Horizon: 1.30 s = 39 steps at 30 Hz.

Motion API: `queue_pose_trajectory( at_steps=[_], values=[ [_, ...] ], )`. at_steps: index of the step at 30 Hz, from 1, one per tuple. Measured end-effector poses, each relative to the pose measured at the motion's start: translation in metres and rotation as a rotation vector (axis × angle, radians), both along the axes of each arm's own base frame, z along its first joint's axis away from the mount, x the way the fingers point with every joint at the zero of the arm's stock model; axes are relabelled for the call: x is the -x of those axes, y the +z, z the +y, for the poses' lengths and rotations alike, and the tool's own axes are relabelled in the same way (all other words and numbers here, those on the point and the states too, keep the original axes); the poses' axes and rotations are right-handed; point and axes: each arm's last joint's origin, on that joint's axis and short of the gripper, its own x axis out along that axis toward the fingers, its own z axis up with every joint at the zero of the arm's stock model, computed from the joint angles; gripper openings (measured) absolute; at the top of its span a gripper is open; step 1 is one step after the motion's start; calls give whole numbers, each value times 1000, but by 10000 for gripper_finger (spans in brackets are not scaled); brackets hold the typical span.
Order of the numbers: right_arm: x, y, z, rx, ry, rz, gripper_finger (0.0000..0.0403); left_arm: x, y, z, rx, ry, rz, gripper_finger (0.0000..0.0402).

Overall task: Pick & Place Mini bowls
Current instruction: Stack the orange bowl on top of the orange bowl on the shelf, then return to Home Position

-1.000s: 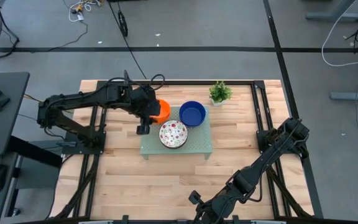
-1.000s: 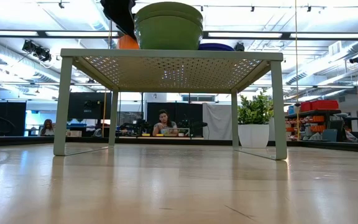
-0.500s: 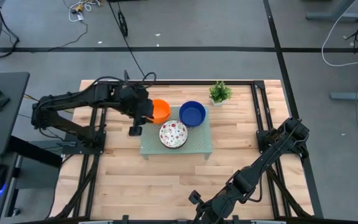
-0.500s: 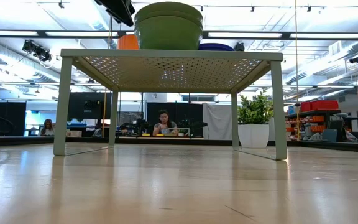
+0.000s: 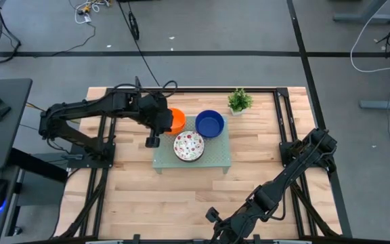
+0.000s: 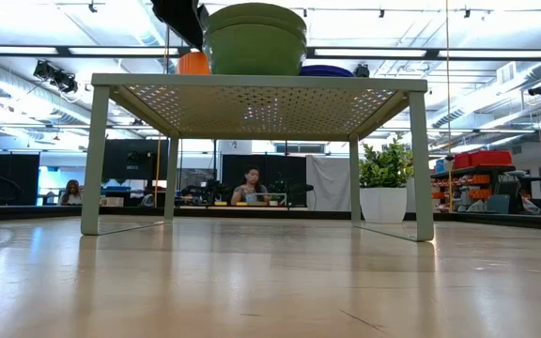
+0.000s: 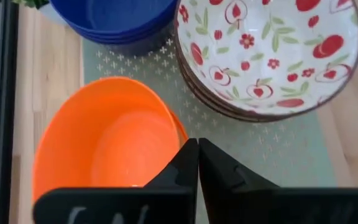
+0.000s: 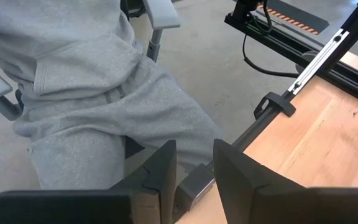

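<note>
A pale green perforated tray (image 5: 217,157) stands on legs on the wooden table. On it are an orange mini bowl (image 5: 175,120), a stack of dark blue mini bowls (image 5: 210,124) and a stack of red-speckled white ones (image 5: 189,146). My left gripper (image 7: 197,148) is shut. Its tips hang over the orange bowl's rim (image 7: 178,127) on the side facing the speckled stack. In the low view it shows dark (image 6: 184,19) above the orange bowl (image 6: 193,63). My right gripper (image 8: 194,165) waits open at the table's near edge. My left gripper's shut fingers (image 7: 182,163) come from above and from the table's left, over the orange bowl's rim. I cannot tell whether they touch it. Nothing shows between the fingers. The bowl sits on the tray.
A small potted plant (image 5: 240,101) stands at the far edge, right of the tray. Bare wood lies on the near half of the table (image 5: 181,196). A person in grey clothes (image 8: 86,81) sits beyond the near edge.
My left gripper drew up and back toward the table's left edge, away from the orange bowl, then came back over it. The bowls have stayed where they were on the tray.
</note>
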Motion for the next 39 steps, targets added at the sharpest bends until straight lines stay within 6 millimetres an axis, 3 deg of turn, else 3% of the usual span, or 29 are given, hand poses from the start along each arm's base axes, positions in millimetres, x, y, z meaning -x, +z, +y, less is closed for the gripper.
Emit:
queue_pose_trajectory(
  at_steps=[6, 10, 23, 29, 33, 39],
  values=[
    [0, 0, 0, 1, 0, 1, 107, 15, 19, -3, -33, 6, -108, 5],
    [0, 0, 0, 1, 0, 1, 107, 19, 22, 0, -89, 75, -107, 6],
    [0, 0, 0, -3, 0, -3, 107, -4, -4, 4, -44, 68, 14, 4],
    [0, 0, 0, -1, 0, -1, 107, -6, -5, 3, -36, 37, 19, 7],
    [0, -1, 0, -1, -5, 10, 107, 8, 7, 1, -44, 33, -17, 4],
    [4, -9, -4, 30, -48, 128, 107, 43, 32, -10, -8, 9, -140, 3]
  ],
)
